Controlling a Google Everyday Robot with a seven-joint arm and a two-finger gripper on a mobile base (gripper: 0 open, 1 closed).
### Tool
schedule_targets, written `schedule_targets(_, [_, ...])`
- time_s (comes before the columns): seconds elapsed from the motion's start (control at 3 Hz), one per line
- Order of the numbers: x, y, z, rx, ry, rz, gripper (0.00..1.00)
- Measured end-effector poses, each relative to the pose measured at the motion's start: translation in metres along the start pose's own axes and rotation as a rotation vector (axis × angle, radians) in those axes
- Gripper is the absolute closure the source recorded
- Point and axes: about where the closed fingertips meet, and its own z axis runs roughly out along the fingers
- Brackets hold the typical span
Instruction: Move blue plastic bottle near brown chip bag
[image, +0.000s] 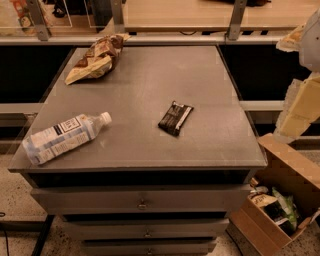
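The blue plastic bottle (64, 137) lies on its side at the front left of the grey cabinet top (150, 85), its white cap pointing right and away from me. The brown chip bag (96, 58) lies wrinkled at the far left corner of the top, well apart from the bottle. My gripper (295, 112) hangs with the white and cream arm at the right edge of the view, off the cabinet's right side and far from both things. It holds nothing that I can see.
A small flat black wrapper (175, 118) lies right of the middle of the top. An open cardboard box (280, 200) with snack packs stands on the floor at the lower right. A railing and a wooden counter (200, 12) run behind the cabinet. Drawers (142, 200) face me below.
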Motion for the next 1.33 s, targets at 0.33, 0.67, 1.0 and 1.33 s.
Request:
schedule_targets(0.33, [0.0,0.0,0.0,0.0,0.0,0.0,0.0])
schedule_targets(0.67, [-0.024,-0.009,0.021,-0.024,-0.085,-0.018,0.0])
schedule_targets(1.0, [-0.067,-0.026,0.058,-0.057,-0.195,-0.041,0.0])
schedule_targets(1.33, [-0.121,-0.034,0.095,-0.104,-0.306,-0.089,0.0])
